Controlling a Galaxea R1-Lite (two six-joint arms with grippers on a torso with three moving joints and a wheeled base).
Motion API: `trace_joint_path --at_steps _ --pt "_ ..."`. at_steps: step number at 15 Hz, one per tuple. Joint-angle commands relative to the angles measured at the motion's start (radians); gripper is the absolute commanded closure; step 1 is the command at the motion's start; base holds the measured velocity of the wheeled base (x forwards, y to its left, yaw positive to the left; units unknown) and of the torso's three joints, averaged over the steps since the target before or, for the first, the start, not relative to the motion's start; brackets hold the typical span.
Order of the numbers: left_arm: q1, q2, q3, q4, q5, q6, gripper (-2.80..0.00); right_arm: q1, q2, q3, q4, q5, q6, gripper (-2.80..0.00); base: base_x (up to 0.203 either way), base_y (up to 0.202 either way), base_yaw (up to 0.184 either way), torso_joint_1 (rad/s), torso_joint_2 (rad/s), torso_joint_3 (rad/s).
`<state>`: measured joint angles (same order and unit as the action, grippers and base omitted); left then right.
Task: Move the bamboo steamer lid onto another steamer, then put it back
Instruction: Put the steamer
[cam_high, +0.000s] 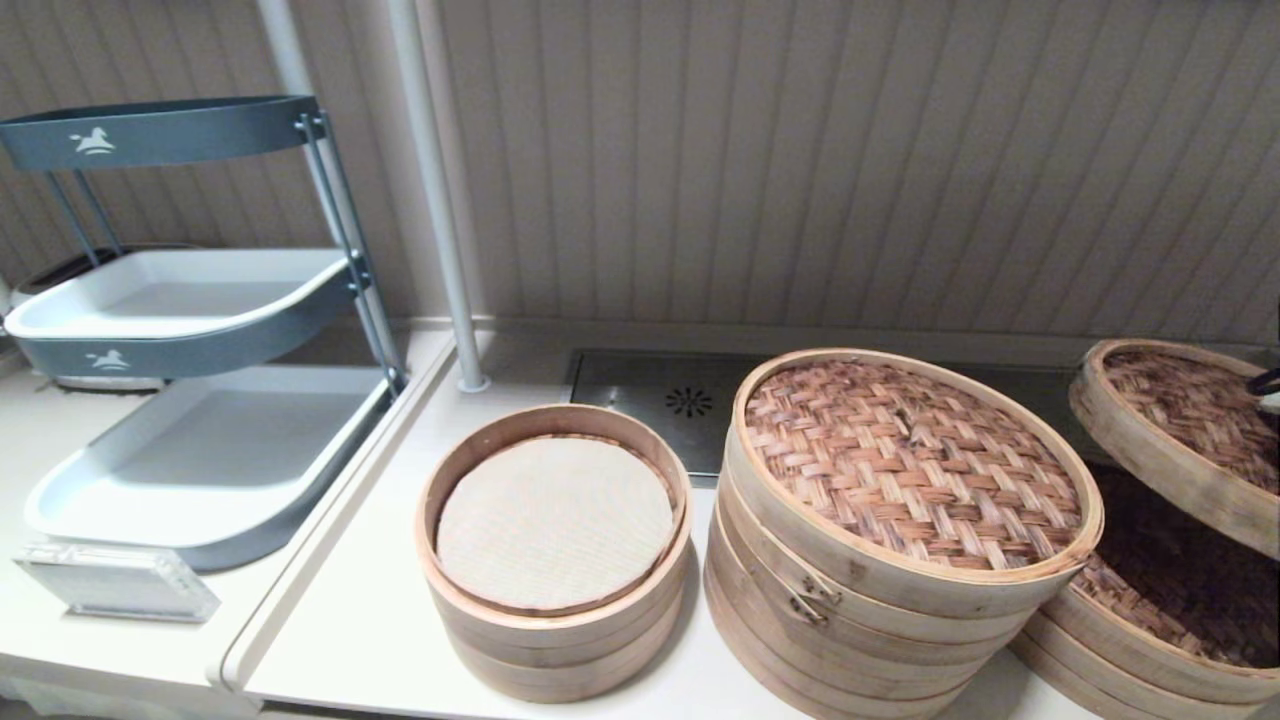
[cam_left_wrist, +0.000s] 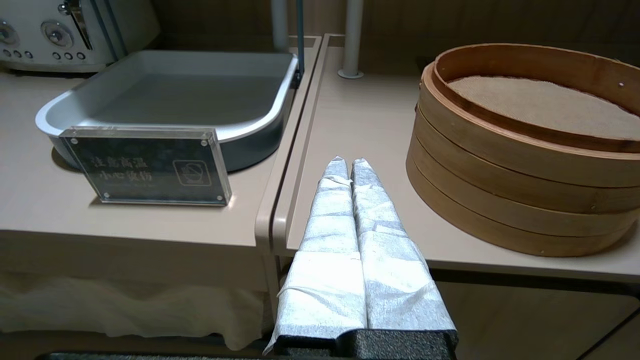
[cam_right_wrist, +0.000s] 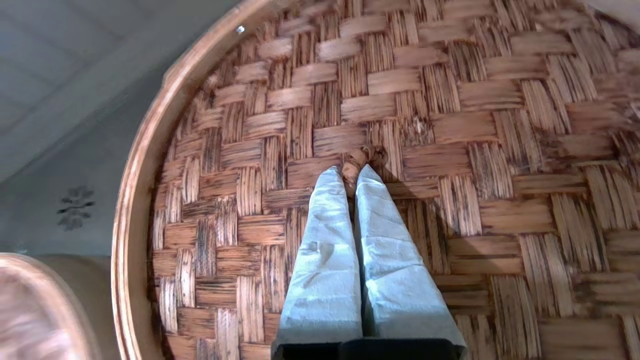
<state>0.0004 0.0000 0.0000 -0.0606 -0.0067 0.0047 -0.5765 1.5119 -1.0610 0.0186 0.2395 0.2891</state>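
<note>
Nearest the robot, the left gripper (cam_left_wrist: 348, 162) is parked low at the counter's front edge, its wrapped fingers pressed together with nothing between them. Just beyond stands a small steamer with a cloth liner (cam_high: 556, 525); an acrylic sign (cam_high: 115, 580) and a grey tray rack (cam_high: 190, 430) stand to its left. The tall steamer (cam_high: 890, 545), lidded in tan weave, stands right of centre. At the far right, the bamboo steamer lid (cam_high: 1185, 435) hangs tilted above a lower dark-woven stack (cam_high: 1160, 610), apart from it. The right gripper (cam_right_wrist: 354, 172) pinches the lid's centre knot (cam_right_wrist: 356, 159). A floor drain (cam_high: 689, 401) lies behind.
</note>
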Motion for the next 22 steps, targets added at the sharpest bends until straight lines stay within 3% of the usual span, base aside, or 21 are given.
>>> trace_joint_path --at_steps 1,4,14,22 --pt "0.0 -0.003 0.025 -0.001 -0.001 0.0 0.0 0.031 -0.002 -0.063 0.033 -0.001 0.001 0.0 0.0 0.0 0.0 0.0 0.0 0.0" --pt "0.0 -0.003 0.025 -0.001 -0.001 0.0 0.0 0.075 -0.002 -0.148 0.143 0.0 0.0 0.0 0.0 0.0 0.0 0.0 0.0 0.0" --pt "0.0 -0.002 0.025 -0.001 -0.001 0.0 0.0 0.254 -0.013 -0.312 0.299 -0.026 0.004 0.0 0.0 0.0 0.0 0.0 0.0 0.0" --pt "0.0 -0.002 0.025 -0.001 0.0 0.0 0.0 0.567 0.02 -0.369 0.319 -0.226 0.005 0.0 0.0 0.0 0.0 0.0 0.0 0.0"
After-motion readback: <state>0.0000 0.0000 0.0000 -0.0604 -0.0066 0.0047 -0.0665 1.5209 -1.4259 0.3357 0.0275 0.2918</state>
